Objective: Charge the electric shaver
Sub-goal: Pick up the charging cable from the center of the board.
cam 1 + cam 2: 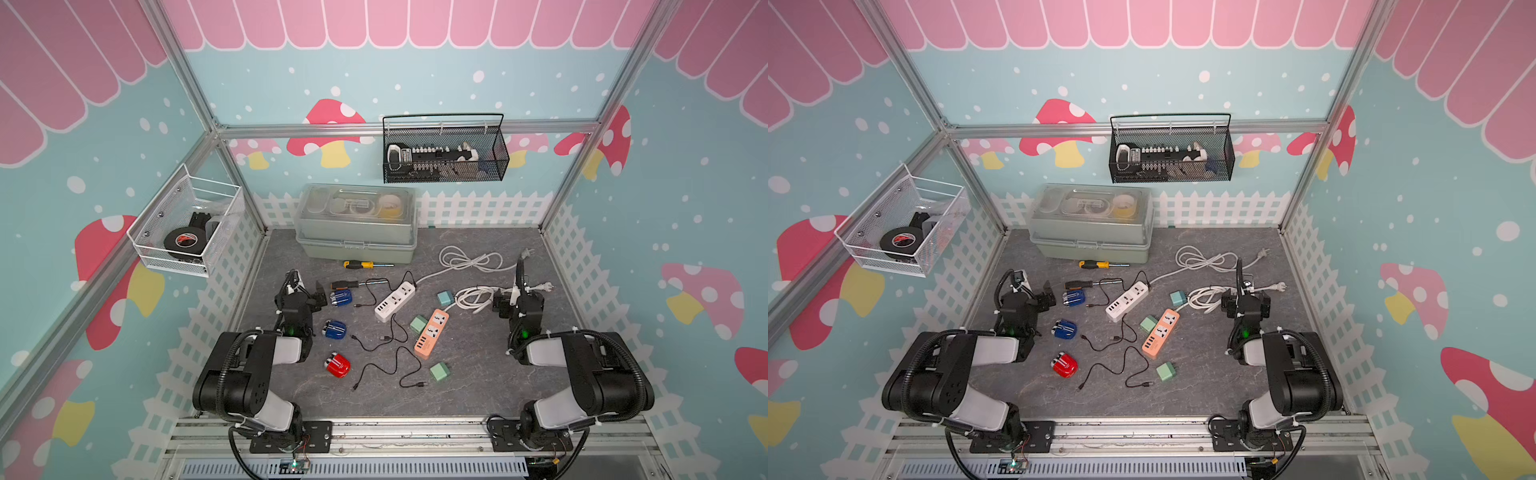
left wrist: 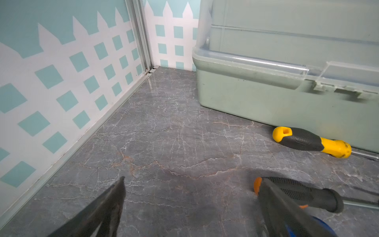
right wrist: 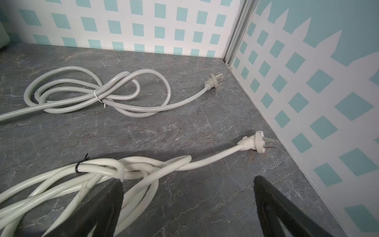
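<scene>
Three small electric shavers lie left of centre on the grey floor: a blue shaver (image 1: 341, 298) (image 1: 1074, 298), a second blue shaver (image 1: 335, 329) and a red shaver (image 1: 338, 365). Black USB cables (image 1: 384, 338) snake between them and a white power strip (image 1: 395, 301) and an orange power strip (image 1: 431, 333). My left gripper (image 1: 306, 293) (image 2: 192, 180) is open and empty, just left of the far blue shaver, whose edge (image 2: 322, 223) shows in the left wrist view. My right gripper (image 1: 518, 296) (image 3: 187, 180) is open and empty, one finger over a coiled white mains cable (image 3: 143, 170).
Green adapters (image 1: 418, 323) (image 1: 439, 371) and a teal adapter (image 1: 444, 297) lie by the orange strip. A green toolbox (image 1: 357, 243) (image 2: 266, 92) stands at the back, with a yellow screwdriver (image 2: 307, 141) and a black screwdriver (image 2: 303, 195) before it. A grey cable (image 3: 102, 92) lies far right.
</scene>
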